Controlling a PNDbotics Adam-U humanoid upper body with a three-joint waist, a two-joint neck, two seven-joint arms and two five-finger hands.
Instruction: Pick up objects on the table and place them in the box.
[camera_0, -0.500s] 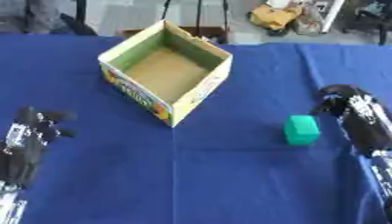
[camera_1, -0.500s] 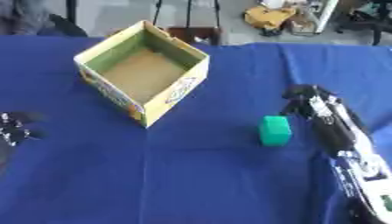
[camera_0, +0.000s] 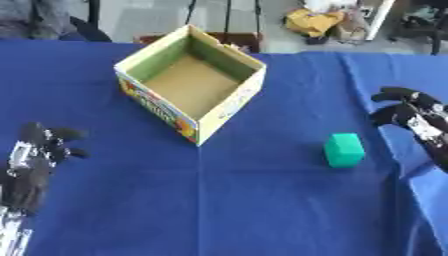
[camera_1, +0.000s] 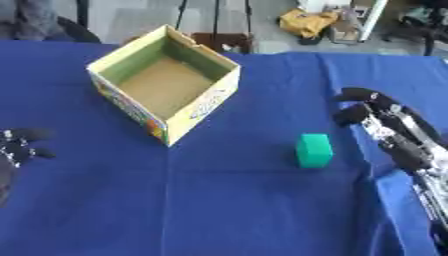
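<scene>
Comparing this moment with half a second ago, the right hand (camera_1: 376, 112) has stayed in place near the green block (camera_1: 314, 149) and opened wider, while the block and the box (camera_0: 191, 88) lie where they did; the whole picture has slid a little, which reads as the head tilting and not the things moving; so the hand looks to be making ready, though no grasp has begun; the right hand's fingers are bent inward and hold nothing, and it sits near the block, to the block's right and slightly farther up the table, not touching it; the left hand (camera_0: 39, 150) rests idle near the lower left of the blue tablecloth (camera_0: 262, 210), its fingers relaxed and spread, well apart from everything; the block stands upright on the cloth, right of centre, apart from the box and nearer the robot than it; the box, a cardboard one with printed colours on its outer walls, sits askew on the far left-centre of the table with its top open; its brown floor shows bare, with nothing inside; so the task is at its beginning, I judge, with the block seemingly the only thing on the table left to carry across.
</scene>
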